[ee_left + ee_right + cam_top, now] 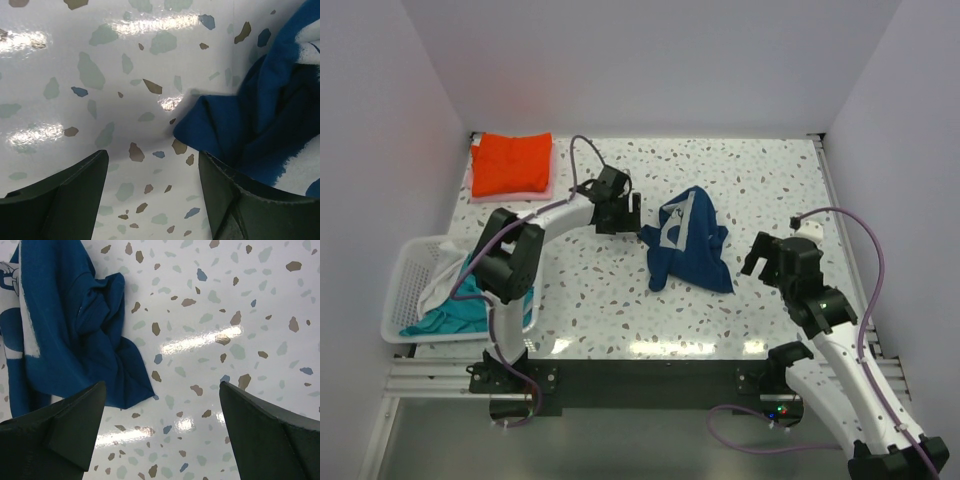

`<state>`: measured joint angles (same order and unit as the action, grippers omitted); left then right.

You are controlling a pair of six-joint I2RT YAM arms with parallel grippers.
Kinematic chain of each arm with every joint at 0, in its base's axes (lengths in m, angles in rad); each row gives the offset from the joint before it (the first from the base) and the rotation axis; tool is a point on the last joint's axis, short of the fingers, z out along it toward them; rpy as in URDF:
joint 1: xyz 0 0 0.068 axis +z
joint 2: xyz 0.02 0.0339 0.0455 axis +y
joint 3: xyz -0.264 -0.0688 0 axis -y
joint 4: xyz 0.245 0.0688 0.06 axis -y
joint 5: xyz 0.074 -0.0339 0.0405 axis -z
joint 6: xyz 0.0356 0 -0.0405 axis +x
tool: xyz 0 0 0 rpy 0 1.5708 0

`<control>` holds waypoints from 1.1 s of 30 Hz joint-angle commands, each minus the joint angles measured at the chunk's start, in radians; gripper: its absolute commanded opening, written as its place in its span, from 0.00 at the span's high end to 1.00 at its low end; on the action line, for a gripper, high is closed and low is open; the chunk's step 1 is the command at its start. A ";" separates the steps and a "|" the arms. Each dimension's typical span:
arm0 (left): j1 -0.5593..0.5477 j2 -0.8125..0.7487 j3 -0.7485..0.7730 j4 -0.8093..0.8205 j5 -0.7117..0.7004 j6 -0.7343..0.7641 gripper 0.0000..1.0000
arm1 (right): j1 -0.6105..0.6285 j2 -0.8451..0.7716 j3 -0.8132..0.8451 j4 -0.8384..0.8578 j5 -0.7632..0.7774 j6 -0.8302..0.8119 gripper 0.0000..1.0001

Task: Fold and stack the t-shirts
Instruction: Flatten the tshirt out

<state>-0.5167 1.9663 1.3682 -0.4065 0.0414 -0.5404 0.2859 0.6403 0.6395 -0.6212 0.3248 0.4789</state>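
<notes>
Now the crumpled navy shirt [685, 245] lies in the middle of the table [770, 170]. The left claw [152, 157] hangs wide and empty at the shirt's left edge. The right claw [162, 385], also wide and empty, hovers just beside its right edge.

Pink tee [515, 197] mostly hidden under orange-red tee [512, 163] — teal tee [450, 316] partly behind left arm [506, 262].

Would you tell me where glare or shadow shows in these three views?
Top external: glare patches along the table's near edge. Left wrist: bright streaks across it, and a soft shadow beside the navy t-shirt. Right wrist: several glare patches beside and below that shirt.
</notes>
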 commanded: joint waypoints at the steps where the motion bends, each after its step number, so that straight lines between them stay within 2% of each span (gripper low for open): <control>1: -0.016 0.015 0.040 0.058 0.051 -0.020 0.23 | -0.001 -0.005 0.034 0.006 0.039 0.012 0.01; 4: -0.032 0.049 0.057 0.077 0.058 -0.021 0.27 | -0.001 -0.001 0.029 0.012 0.039 0.007 0.01; 8: -0.051 0.111 0.110 0.042 0.049 -0.024 0.38 | -0.001 0.004 0.029 0.014 0.040 0.006 0.01; 13: -0.071 0.169 0.172 -0.001 -0.001 -0.021 0.44 | -0.002 -0.007 0.026 0.011 0.054 0.012 0.01; 16: -0.078 0.193 0.196 -0.015 -0.014 -0.023 0.61 | -0.001 -0.013 0.026 0.012 0.057 0.017 0.01; 17: -0.082 0.197 0.200 -0.020 -0.012 -0.023 0.75 | -0.002 -0.010 0.026 0.015 0.056 0.018 0.01; 20: -0.092 0.187 0.193 -0.023 -0.020 -0.020 1.00 | -0.001 0.007 0.031 0.020 0.083 0.052 0.01; 24: -0.092 0.108 0.138 -0.015 -0.086 -0.021 1.00 | -0.002 0.093 0.060 0.075 0.034 0.076 0.01; 30: -0.091 -0.015 0.022 0.035 -0.117 -0.024 1.00 | -0.005 0.369 0.178 0.147 -0.026 0.107 0.01; 33: -0.091 -0.038 -0.006 0.044 -0.118 -0.027 1.00 | -0.033 0.531 0.239 0.181 -0.085 0.128 0.04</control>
<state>-0.6064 2.0006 1.3819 -0.3901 -0.0418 -0.5613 0.2771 1.0664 0.7979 -0.5323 0.2958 0.5621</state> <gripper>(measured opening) 0.028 0.978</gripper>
